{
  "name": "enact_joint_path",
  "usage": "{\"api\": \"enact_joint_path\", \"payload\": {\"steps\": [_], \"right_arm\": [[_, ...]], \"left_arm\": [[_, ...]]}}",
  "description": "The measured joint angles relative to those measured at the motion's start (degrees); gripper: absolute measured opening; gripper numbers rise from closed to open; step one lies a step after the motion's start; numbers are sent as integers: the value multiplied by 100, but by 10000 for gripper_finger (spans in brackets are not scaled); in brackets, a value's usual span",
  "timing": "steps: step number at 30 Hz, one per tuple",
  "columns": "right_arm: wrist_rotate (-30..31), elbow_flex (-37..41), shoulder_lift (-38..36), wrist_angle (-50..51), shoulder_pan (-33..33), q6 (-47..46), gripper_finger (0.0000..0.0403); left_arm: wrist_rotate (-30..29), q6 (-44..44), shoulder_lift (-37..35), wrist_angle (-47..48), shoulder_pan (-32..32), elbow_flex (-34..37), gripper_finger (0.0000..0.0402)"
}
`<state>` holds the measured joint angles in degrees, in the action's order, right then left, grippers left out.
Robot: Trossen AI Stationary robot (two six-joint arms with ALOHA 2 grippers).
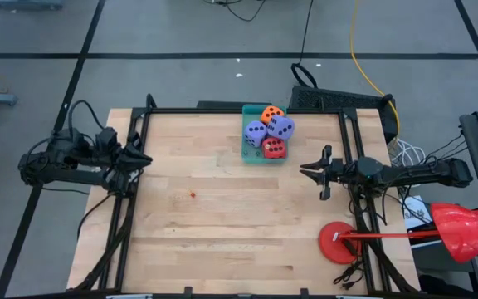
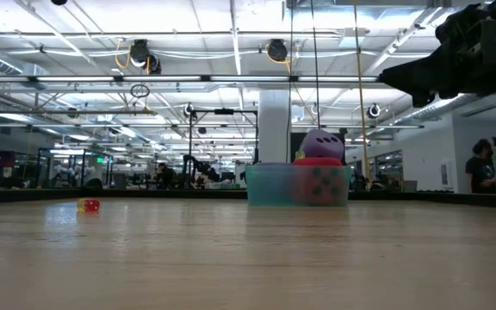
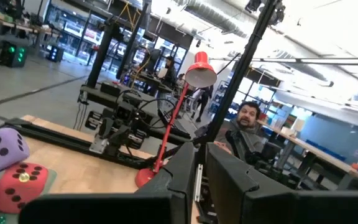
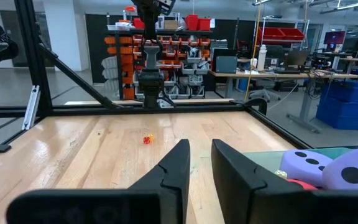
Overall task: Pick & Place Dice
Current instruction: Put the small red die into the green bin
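Four soft pipped dice [image 1: 269, 132], two lavender, one orange, one red, sit heaped in the teal tray [image 1: 247, 150] at the table's [image 1: 222, 224] far edge, while the left gripper [image 1: 139, 158] and right gripper [image 1: 309, 170] hang closed and empty at opposite side edges.

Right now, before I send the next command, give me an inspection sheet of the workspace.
Surface: wooden table, mostly bare in the middle.
Job's things: four dice piled in the teal tray at the far edge: orange die, two purple dice, red die.
Loose dice: tiny red and yellow ones on the wood.
Claws: left claw shut, at the left edge; right claw shut, at the right edge; both hold nothing.
Cables: yellow cable on the floor beyond.
Surroundings: red lamp at right; people in the background.
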<state>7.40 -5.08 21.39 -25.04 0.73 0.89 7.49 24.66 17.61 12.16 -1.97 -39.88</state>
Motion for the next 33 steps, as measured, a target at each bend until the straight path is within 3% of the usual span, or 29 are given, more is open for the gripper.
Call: {"api": "enact_joint_path", "payload": {"steps": [4,9,13,16,22,28,33], "right_arm": [[0,0,0,0,1,0,59],[0,0,0,0,2,0,59],[0,0,0,2,0,0,59],[0,0,2,2,2,0,59],[0,0,2,2,2,0,59],[0,0,1,2,1,0,59],[0,0,2,2,0,0,59]], "left_arm": [[198,21,2,73,0,0,47],[1019,447,59,723,-3,-2,47],[1963,319,529,1165,-138,-2,47],[2072,137,976,948,-512,-4,47],[357,345,2094,582,-1339,-156,47],[-1980,1684,3569,1591,-1262,-1018,47],[-2608,2208,4526,2114,-1155,-1657,47]]}}
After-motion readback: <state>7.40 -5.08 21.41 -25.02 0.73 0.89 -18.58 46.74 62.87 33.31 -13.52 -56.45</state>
